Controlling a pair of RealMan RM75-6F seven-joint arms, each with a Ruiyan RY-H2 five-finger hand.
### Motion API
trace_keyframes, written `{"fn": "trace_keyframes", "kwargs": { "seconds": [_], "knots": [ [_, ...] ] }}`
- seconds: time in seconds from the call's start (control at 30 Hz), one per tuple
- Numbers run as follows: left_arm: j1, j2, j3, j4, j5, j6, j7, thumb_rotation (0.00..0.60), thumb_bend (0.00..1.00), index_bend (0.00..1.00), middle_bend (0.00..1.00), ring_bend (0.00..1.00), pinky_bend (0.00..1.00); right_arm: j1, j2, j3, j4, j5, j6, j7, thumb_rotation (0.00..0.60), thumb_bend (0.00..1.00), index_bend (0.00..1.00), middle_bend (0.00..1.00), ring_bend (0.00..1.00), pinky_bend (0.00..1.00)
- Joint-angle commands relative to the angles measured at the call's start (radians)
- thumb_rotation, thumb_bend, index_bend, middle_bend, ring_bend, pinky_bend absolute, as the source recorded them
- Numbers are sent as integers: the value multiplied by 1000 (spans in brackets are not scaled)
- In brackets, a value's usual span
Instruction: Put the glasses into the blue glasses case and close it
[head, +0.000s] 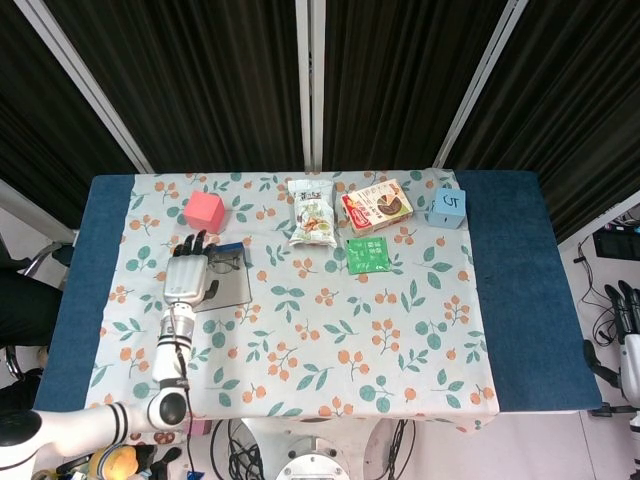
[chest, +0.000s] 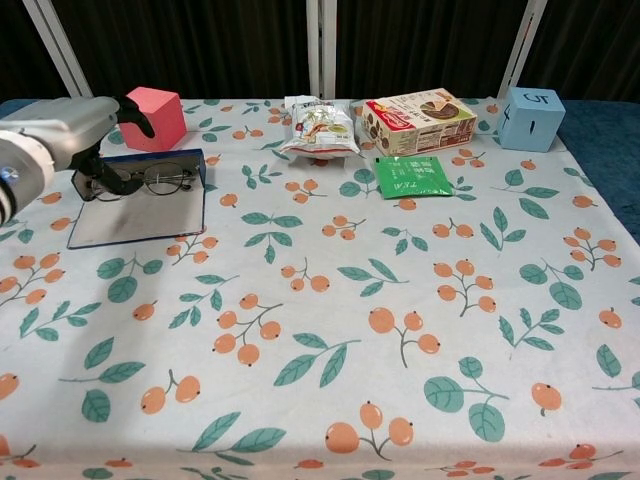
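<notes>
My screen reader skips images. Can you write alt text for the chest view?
The robot's left hand, fingers spread, hovers by glasses lying in an open blue glasses case on a floral tablecloth; a pink cube stands behind.

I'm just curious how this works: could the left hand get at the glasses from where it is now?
Probably yes. The left hand hovers right beside the glasses, which lie in the open case, and nothing sits between them. Whether it touches them now, I cannot tell.
</notes>
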Motion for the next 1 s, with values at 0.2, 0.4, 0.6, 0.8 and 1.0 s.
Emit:
{"fn": "trace_keyframes", "kwargs": {
  "seconds": [0.2,0.4,0.6,0.8,1.0],
  "knots": [
    [63,102,82,-143,21,-65,-55,600,222,286,10,51,168,-1,-8,-1,2,-2,3,-6,600,295,0,0,0,0],
    [59,89,89,-114,10,-118,-90,534,183,287,1,51,167,-7,-9,2,3,4,14,-6,600,296,0,0,0,0],
    [49,55,99,-47,37,-101,-68,528,179,293,0,50,166,-8,-9,5,2,5,17,-9,600,296,0,0,0,0],
    [40,21,116,17,59,-72,-5,525,179,319,0,50,166,-6,-12,5,3,7,12,-11,600,296,0,0,0,0],
    [33,13,115,37,28,-99,31,524,180,328,0,41,166,-7,-13,6,6,6,14,-8,600,296,0,0,0,0]
  ]
}}
